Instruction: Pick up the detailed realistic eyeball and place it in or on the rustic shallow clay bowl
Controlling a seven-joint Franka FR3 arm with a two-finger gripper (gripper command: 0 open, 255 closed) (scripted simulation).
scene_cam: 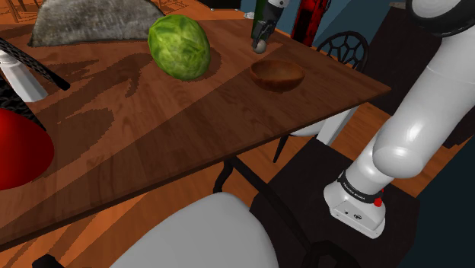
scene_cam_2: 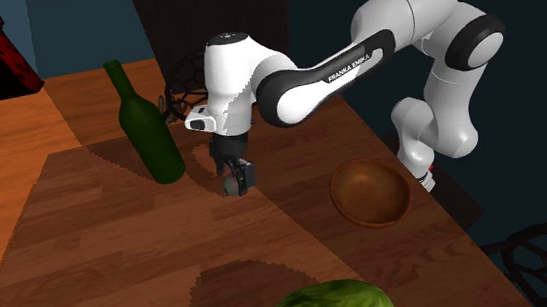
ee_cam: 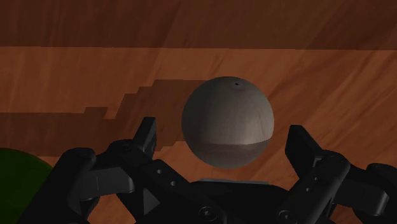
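Note:
The eyeball [ee_cam: 228,108] is a plain grey ball with a tiny dark dot on top. It lies on the wooden table [scene_cam: 152,129] between the fingers of my black gripper [ee_cam: 222,130]. The fingers stand apart on either side of it, with a gap showing at each side, so the gripper is open. In the shoulder view the gripper [scene_cam: 261,34] reaches down over the ball [scene_cam: 261,46] near the table's far edge. The shallow brown bowl [scene_cam: 278,74] sits empty, a short way toward the stand. In the second exterior view the bowl [scene_cam_2: 370,192] lies to the right of the gripper [scene_cam_2: 235,181].
A tall green bottle [scene_cam_2: 149,127] stands close beside the gripper. A big green cabbage [scene_cam: 179,47] sits mid-table, a grey half-round block behind it. A red object [scene_cam: 19,148] is at the shoulder view's left edge. Chairs [scene_cam: 342,49] ring the table.

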